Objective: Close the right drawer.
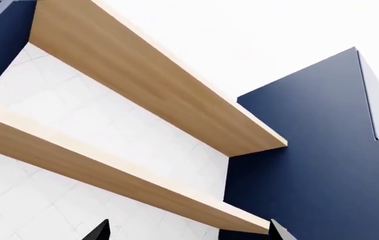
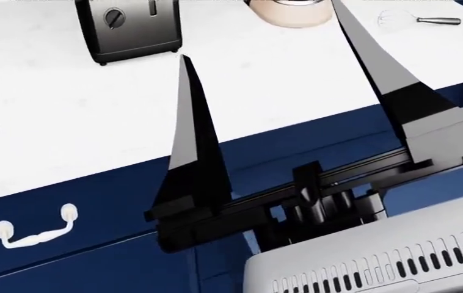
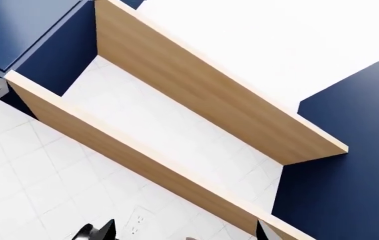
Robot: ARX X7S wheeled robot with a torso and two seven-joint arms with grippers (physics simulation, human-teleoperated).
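Right claw [image 2: 284, 79] raised and spread wide, holding nothing.
Below and behind its fingers runs the navy front; the right drawer cannot be picked out here. Lower the claw, then push squarely. Left claw's grip: open, empty.

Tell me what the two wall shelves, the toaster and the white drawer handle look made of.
Two pale plank wall shelves: light wood, matte, faint grain. Boxy dark toaster: metal, seemingly brushed steel, with soft sheen. White curved bow handle on the navy drawer front: glossy, possibly ceramic or painted metal; the render leaves it open.
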